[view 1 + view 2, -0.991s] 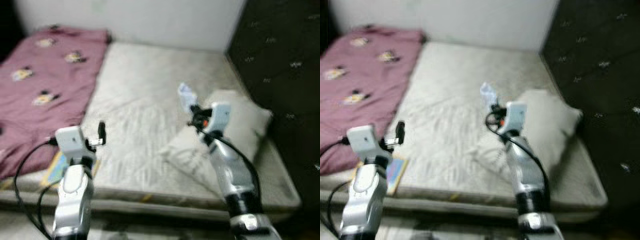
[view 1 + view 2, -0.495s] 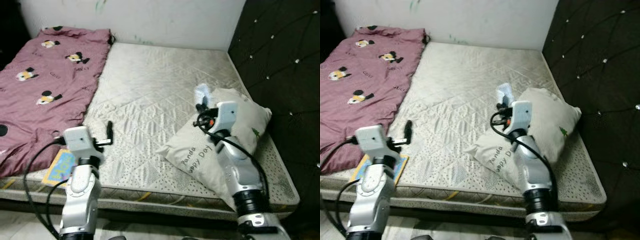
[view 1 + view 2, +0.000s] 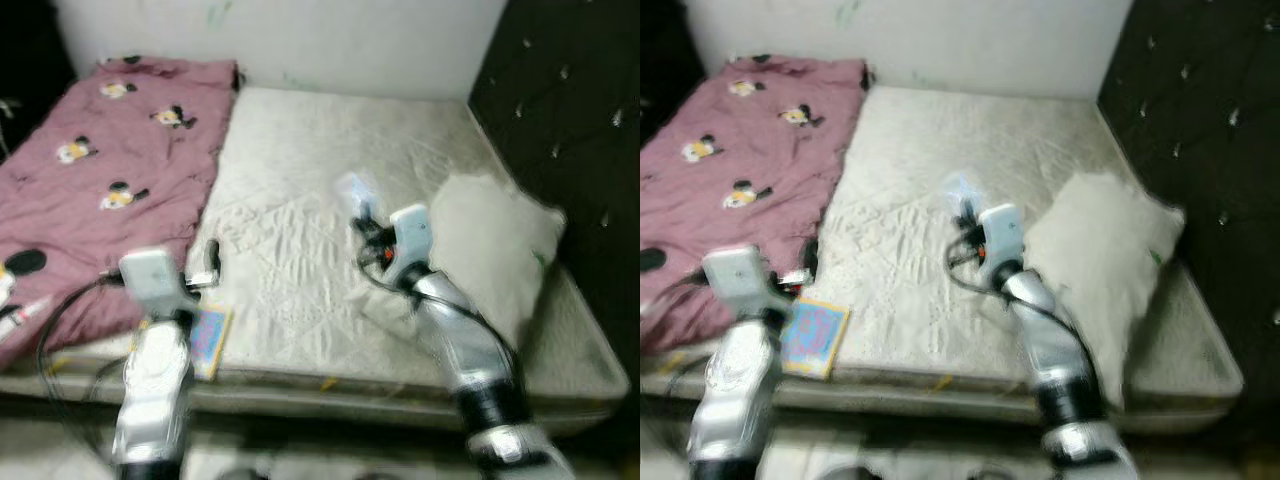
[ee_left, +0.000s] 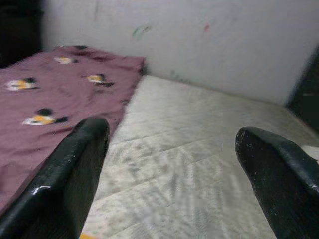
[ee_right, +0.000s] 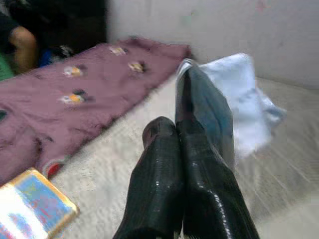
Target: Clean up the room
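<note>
Bed (image 3: 330, 180): bare mattress; maroon blanket (image 3: 95, 190) spread along its left side; pillow (image 3: 495, 245) set against the dark headboard.

Right end effector (image 5: 185, 117): fingers pressed together on a crumpled white cloth, held above mid-mattress.

Left end effector (image 4: 169, 149): spread wide, nothing held, poised at the near edge.

Colourful book (image 3: 815, 335): lying at the near edge, uncollected.

Progress: judged early; cloth picked up, not yet discarded.

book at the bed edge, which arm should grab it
Left. The open left claw hovers just above the book, while the right claw is shut on a white cloth near the pillow.
</note>
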`<state>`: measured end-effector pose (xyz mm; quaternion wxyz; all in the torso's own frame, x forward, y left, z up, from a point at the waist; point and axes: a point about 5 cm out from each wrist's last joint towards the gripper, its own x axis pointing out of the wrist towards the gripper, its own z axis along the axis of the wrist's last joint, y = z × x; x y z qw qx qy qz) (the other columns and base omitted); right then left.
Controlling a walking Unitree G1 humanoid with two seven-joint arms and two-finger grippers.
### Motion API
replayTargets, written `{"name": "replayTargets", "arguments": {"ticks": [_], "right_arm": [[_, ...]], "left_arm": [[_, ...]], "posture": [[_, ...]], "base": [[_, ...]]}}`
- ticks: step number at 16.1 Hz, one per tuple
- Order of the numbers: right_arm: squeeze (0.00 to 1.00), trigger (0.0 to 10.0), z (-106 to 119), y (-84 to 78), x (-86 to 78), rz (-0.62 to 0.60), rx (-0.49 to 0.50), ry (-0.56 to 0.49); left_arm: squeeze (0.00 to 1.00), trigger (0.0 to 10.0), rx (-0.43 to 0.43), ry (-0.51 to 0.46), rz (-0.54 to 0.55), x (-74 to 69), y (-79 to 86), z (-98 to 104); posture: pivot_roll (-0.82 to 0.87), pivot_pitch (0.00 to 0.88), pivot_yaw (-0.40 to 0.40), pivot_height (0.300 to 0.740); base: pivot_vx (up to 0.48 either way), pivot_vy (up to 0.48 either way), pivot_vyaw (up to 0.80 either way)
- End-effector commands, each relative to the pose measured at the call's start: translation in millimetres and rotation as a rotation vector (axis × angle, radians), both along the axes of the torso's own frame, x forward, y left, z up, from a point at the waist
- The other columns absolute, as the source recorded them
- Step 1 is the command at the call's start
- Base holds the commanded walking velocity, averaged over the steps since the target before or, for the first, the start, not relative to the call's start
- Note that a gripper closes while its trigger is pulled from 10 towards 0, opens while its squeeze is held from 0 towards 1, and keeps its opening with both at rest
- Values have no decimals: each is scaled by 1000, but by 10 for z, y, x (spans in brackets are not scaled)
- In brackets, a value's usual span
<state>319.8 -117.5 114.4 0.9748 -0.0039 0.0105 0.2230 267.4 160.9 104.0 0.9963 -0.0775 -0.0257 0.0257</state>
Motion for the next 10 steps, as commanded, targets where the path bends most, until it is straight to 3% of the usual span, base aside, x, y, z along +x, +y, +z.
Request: {"name": "replayTargets", "arguments": {"ticks": [1, 4, 6, 8, 10], "right_arm": [[0, 10000, 59, 62, 3, -24, 48, -19], [0, 10000, -32, -50, -52, -181, 69, 5], [0, 10000, -49, -143, -71, -255, 18, -1], [0, 10000, -29, -183, -81, -243, -47, -49], [0, 10000, 18, -193, -83, -242, -48, -92]], "left_arm": [[0, 10000, 13, -7, 47, -12, 101, 20], [0, 10000, -2, 3, 82, -81, 134, -19], [0, 10000, -2, 4, 82, -82, 129, -21], [0, 10000, -2, 13, 63, -73, 117, -31], [0, 10000, -1, 18, 60, -75, 121, -38]], "posture": [[-3, 0, -39, 740], [-10, 0, -43, 740], [-11, 0, -41, 740], [-24, 0, -32, 740], [-25, 0, -32, 740]], "base": [[0, 480, 0], [0, 480, 0], [0, 480, 0], [0, 480, 0], [0, 480, 0]]}}
